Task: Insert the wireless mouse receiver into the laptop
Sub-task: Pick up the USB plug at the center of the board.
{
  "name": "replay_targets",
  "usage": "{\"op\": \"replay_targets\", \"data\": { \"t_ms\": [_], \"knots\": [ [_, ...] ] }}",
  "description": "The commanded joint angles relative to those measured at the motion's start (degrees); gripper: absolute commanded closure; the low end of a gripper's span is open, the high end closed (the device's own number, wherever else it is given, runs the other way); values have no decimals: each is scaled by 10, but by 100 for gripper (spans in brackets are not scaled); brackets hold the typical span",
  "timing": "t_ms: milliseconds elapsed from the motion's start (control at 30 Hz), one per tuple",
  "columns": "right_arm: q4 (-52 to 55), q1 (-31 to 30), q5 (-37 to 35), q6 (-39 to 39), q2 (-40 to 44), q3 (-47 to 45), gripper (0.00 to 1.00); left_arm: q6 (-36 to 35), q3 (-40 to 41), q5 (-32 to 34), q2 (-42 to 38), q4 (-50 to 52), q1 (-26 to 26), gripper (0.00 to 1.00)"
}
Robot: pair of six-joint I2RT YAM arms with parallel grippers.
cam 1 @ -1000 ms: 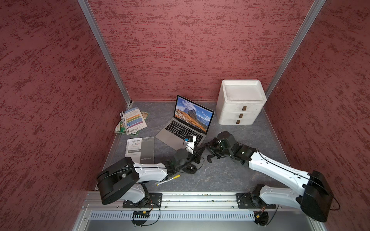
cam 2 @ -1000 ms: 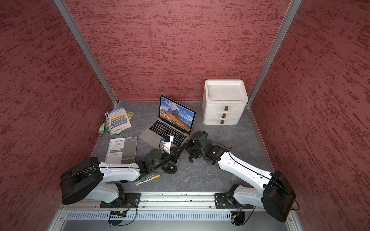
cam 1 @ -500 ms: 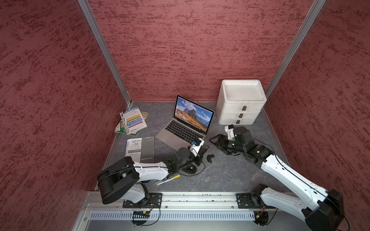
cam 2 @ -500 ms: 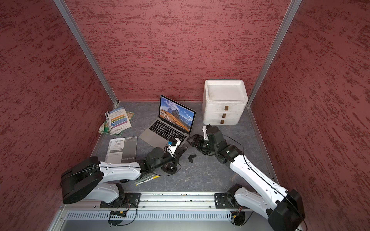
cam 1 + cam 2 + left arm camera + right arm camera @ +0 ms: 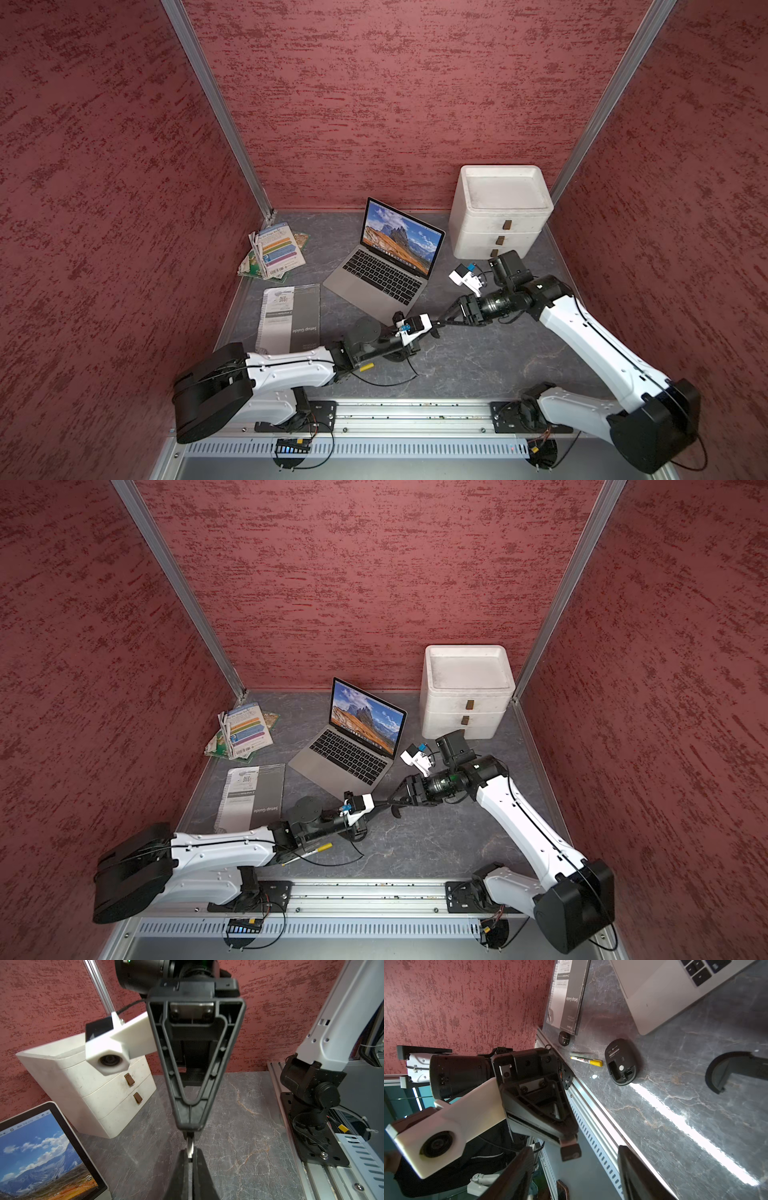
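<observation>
Desk (image 5: 478, 365): grey, marbled, glossy. Laptop (image 5: 384, 274): slim, silver-grey, black keys, lid open, mountain wallpaper; sits mid-desk toward back wall. Wireless mouse receiver (image 5: 190, 1147): tiny metal plug, dark cap, pinched in left end effector (image 5: 190, 1156), raised off desk near laptop's near corner. Left arm raised, stretched toward right arm. Right arm reaches in from opposite side; right end effector (image 5: 574, 1148) wide, fingers flanking receiver, clear of it. Black mouse (image 5: 622, 1061) belly-up, battery bay open. White drawer box (image 5: 498, 232): three drawers shut.
</observation>
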State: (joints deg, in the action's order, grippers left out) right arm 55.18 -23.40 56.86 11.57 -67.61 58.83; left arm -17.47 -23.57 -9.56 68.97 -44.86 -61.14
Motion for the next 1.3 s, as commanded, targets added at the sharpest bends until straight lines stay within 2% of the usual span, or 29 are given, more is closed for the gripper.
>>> {"op": "replay_targets", "data": {
  "t_ms": [0, 200, 633, 1000, 1033, 1067, 1100, 1133, 1167, 1267],
  "knots": [
    [19, 5, 60, -33, 5, 4, 39, -14, 4, -14, -25, 12, -3, 100],
    [-5, 6, 89, -10, 14, -6, 53, -11, 1, -28, -35, 21, -7, 100],
    [-27, 6, 126, -3, 2, -15, 70, -10, 2, -30, -34, 25, -9, 100],
    [-38, 6, 95, -6, -7, -15, 88, 4, 1, -33, -38, 30, -9, 100],
    [-50, 6, 91, -4, -6, -17, 90, 14, 1, -28, -41, 30, -8, 88],
    [-62, 5, 84, -1, -3, -21, 91, 33, 4, -15, -47, 31, -7, 53],
    [-87, 5, 73, 5, 1, -26, 92, 56, 7, 2, -58, 33, -2, 30],
    [-114, 5, 64, 11, 6, -34, 92, 91, 11, 12, -73, 38, 5, 12],
    [-148, 5, 53, 20, 14, -41, 93, 128, 13, 16, -92, 53, 17, 2],
    [-239, 5, -5, 20, 42, -63, 95, 314, 3, 3, -164, 152, 79, 0]
  ]
}}
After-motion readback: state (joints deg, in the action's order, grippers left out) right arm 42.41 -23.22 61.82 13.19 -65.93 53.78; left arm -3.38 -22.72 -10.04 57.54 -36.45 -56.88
